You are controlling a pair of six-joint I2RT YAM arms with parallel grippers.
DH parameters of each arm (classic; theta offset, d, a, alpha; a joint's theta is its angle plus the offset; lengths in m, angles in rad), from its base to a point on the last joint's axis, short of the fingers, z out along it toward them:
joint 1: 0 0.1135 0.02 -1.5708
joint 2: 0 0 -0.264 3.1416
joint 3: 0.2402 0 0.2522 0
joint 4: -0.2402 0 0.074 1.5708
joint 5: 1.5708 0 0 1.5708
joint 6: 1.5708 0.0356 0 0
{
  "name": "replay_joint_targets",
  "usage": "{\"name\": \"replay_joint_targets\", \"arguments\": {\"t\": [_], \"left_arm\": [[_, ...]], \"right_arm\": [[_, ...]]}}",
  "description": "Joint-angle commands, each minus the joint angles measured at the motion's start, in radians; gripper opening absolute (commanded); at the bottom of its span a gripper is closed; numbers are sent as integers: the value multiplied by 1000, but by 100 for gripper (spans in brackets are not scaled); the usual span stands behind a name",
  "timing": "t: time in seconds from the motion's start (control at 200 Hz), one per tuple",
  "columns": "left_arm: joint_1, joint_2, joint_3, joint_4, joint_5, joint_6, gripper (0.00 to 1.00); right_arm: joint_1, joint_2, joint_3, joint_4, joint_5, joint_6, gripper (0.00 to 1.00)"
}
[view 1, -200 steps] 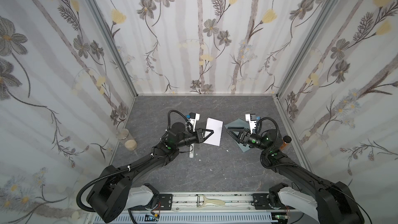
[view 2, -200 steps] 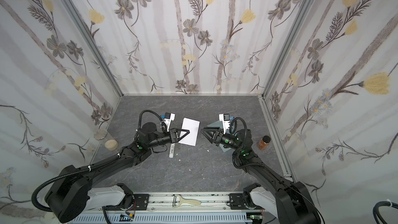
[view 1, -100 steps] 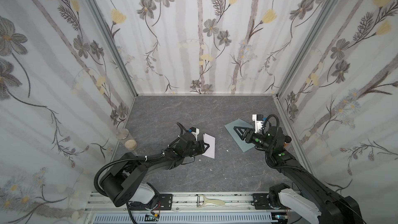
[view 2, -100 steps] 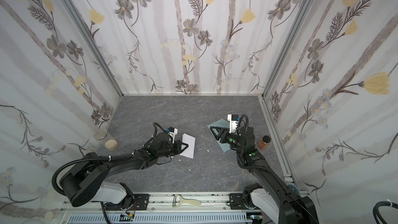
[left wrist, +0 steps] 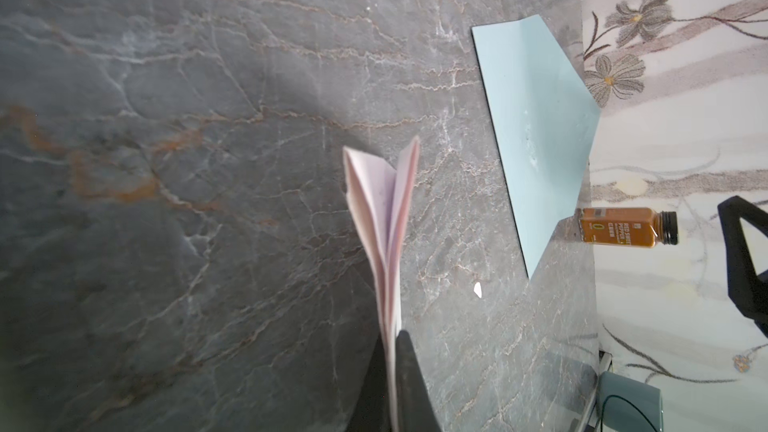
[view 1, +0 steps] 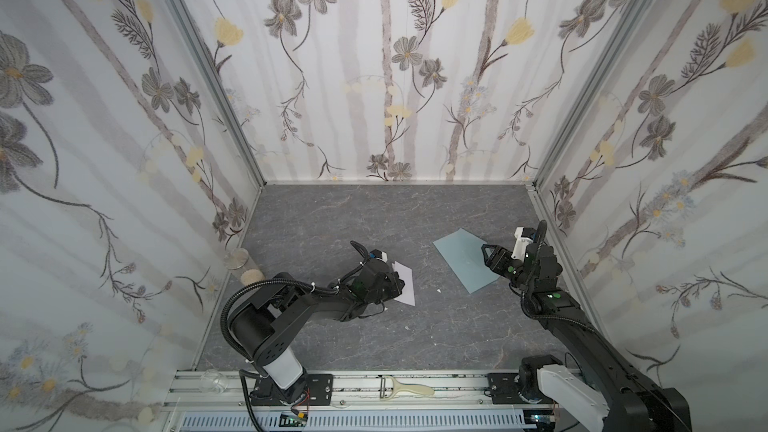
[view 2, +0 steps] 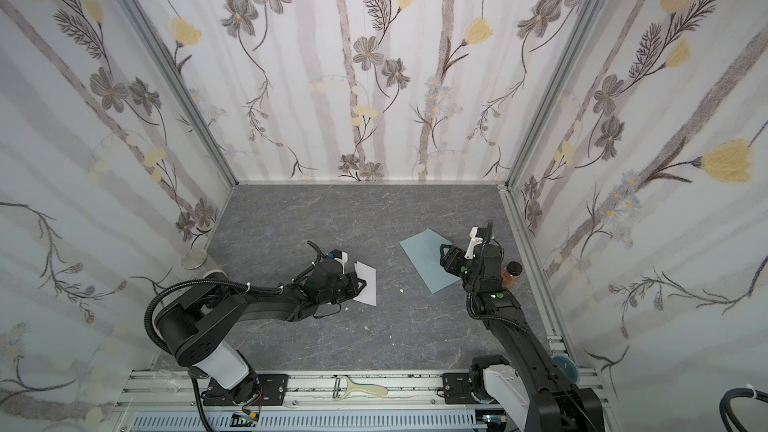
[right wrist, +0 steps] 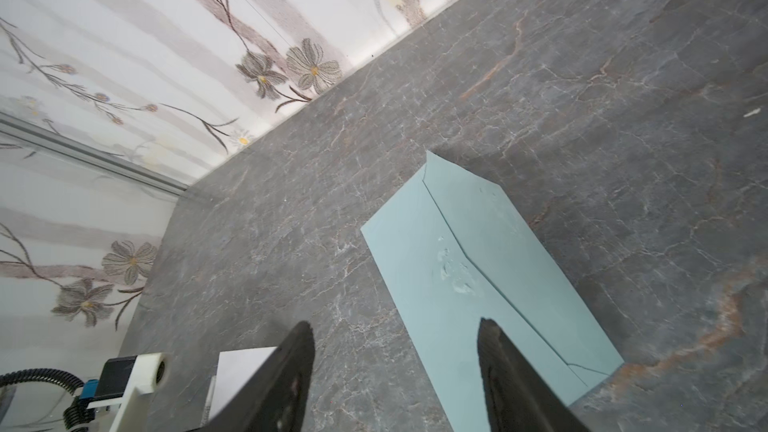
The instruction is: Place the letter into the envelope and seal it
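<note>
The only readable print is on a small spice bottle [left wrist: 615, 231] of orange-brown powder. In the left wrist view it sits beyond the envelope [left wrist: 536, 135] from the left pincer [left wrist: 392, 338]. Its label seems to read "RED SWEET PEPPER" beside a boxed "0". The smaller print is too fine to read.

Left gripper [left wrist: 390, 340] pinched tight (arm low), right gripper [right wrist: 395, 323] spread

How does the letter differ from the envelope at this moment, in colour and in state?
Colour: the letter is pale pinkish-white; the envelope is blue-grey. Grip: the left pincer is shut on the letter; the envelope is held by nothing. Shape: the letter's folded layers fan apart; the envelope lies flat. Both are thin paper.
</note>
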Motion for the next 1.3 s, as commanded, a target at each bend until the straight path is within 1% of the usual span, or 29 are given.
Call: {"name": "replay_joint_targets", "arguments": {"t": [0.0,0.11,0.235,0.41,0.56,0.685,0.82,0.974,1.004,1.074,1.159,1.294], "left_arm": [[-6,31,18,71,-39,-38,14],[-9,35,20,75,-50,-49,42],[-10,-12,-13,73,-94,-49,56],[-8,-138,-53,24,-184,-30,59],[-8,-239,-17,-102,-257,22,59],[-7,-303,26,-195,-300,65,60],[-4,-362,31,-213,-298,80,62],[0,-401,10,-211,-290,83,63],[1,-431,6,-210,-289,83,63],[4,-453,-7,-210,-291,83,64],[11,-471,-21,-210,-288,83,63],[26,-477,-32,-208,-273,80,63]], "right_arm": [[-7,14,-8,25,-16,-17,63],[-9,12,-16,33,-17,-18,63],[-20,16,-18,31,3,-20,65],[-56,62,4,24,17,-35,69],[-100,133,53,18,18,-58,70],[-128,223,119,8,14,-85,70],[-148,334,199,-6,16,-129,70],[-154,468,328,-76,19,-187,70],[-154,514,341,-81,19,-195,70],[-154,559,370,-92,17,-214,70],[-151,610,400,-110,10,-235,66],[-139,659,427,-130,3,-257,64]]}}
